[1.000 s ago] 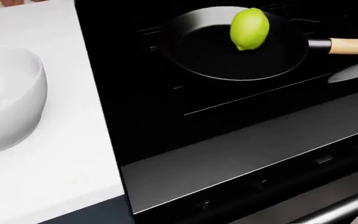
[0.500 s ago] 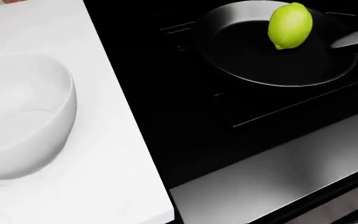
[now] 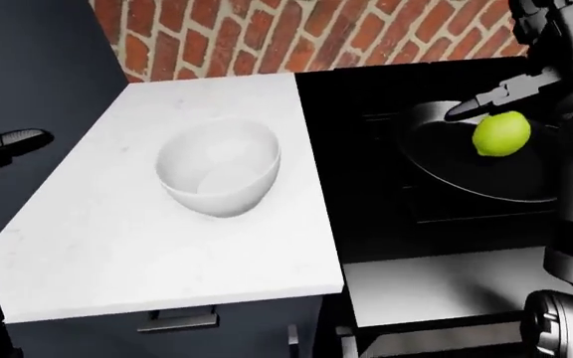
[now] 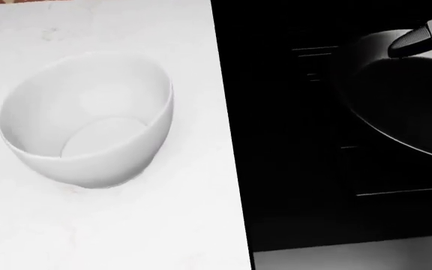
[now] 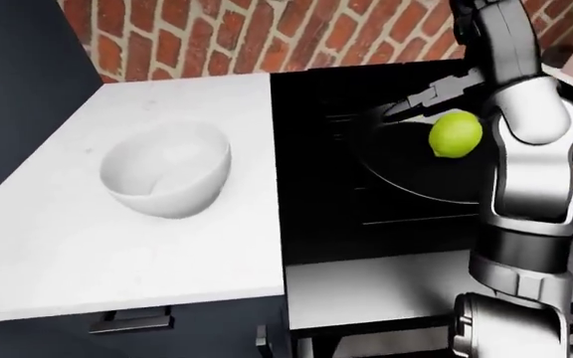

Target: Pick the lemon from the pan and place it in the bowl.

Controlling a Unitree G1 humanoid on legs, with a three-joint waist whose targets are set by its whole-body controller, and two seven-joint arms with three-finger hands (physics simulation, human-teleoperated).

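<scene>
My right hand (image 3: 485, 101) lifts the lemon (image 3: 502, 133) over the frying pan (image 3: 446, 160).

My fingers (image 5: 428, 97) seem closed around the lemon, though the grip is mostly hidden. The white bowl (image 3: 219, 165) waits empty on the counter (image 3: 97, 246), well to the left, ready to receive it.

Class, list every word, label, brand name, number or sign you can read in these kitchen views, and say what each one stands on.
None: no readable text in any view.
The bowl, counter, lemon, pan, brick wall and stove carry no lettering, labels or numbers.
The right arm's casing shows no marking either.
</scene>
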